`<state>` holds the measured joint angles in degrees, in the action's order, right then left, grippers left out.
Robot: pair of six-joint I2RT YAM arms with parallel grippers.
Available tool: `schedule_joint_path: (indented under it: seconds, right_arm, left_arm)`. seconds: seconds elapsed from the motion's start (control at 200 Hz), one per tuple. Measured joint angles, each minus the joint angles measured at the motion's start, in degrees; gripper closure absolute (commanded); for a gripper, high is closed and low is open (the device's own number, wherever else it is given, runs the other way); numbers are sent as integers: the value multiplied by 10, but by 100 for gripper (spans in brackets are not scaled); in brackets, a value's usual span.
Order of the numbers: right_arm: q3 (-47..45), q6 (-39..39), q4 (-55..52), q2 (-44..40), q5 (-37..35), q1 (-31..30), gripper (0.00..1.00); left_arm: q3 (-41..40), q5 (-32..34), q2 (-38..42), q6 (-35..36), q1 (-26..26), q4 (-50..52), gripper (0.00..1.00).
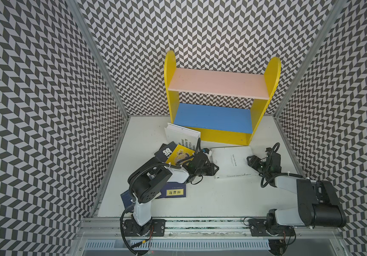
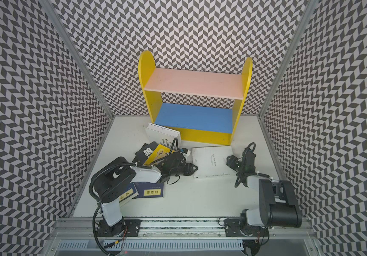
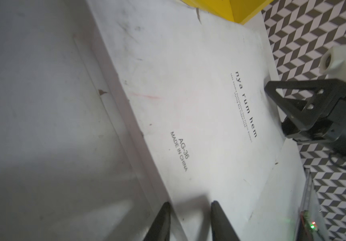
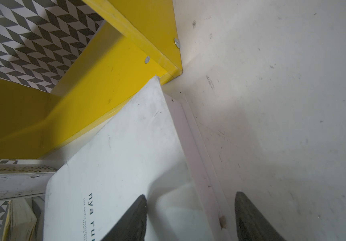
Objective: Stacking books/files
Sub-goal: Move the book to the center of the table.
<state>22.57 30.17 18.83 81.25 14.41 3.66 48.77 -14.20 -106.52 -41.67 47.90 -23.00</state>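
White book (image 1: 231,161), the item being worked: it lies flat right of centre, just on the near side of the yellow shelf (image 1: 169,88), in both top views. I judge the stacking barely begun, with no tidy pile anywhere. A second white book (image 1: 181,135), a black book (image 1: 166,151) and a yellow book (image 1: 181,154) overlap loosely at far left. A navy book (image 1: 174,192) and another navy book (image 2: 127,195) lie near left, under my left arm. The left gripper (image 1: 213,169) sits low at the white book's left edge and the right gripper (image 1: 250,159) at its right edge, the arms reaching towards each other.

Left wrist: the jaws stand narrow, one on either side of the book's edge. I cannot tell whether they are clamped.

Right wrist: the jaws gape wide and straddle the opposite edge, gripping nothing. The book's far corner touches the shelf's base rail.
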Motion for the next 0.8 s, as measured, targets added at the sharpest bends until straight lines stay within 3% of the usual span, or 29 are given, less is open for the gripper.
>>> schedule_joint_path:
  seconds: [0.22, 0.316, 0.351, 0.456, 0.581, 0.801]
  right_arm:
    - [0, 0, 3, -2, 2, 3, 38]
    - [-2, -1, 6, -4, 4, 3, 37]
    - [-4, -1, 8, -5, 5, 4, 34]
    - [-10, 1, 9, -14, 16, 5, 21]
    - [-11, -2, 9, -23, 38, 6, 13]
    - [-11, 21, 13, -35, 106, 5, 20]
  left_arm:
    - [0, 6, 20, 0, -2, 15, 85]
    - [0, 6, 24, 0, -3, 15, 95]
    - [0, 4, 24, -2, -4, 14, 100]
    - [0, -6, 31, -2, -8, 10, 100]
    - [0, -21, 57, 4, -8, 9, 100]
    - [10, -35, 151, 26, -10, 12, 100]
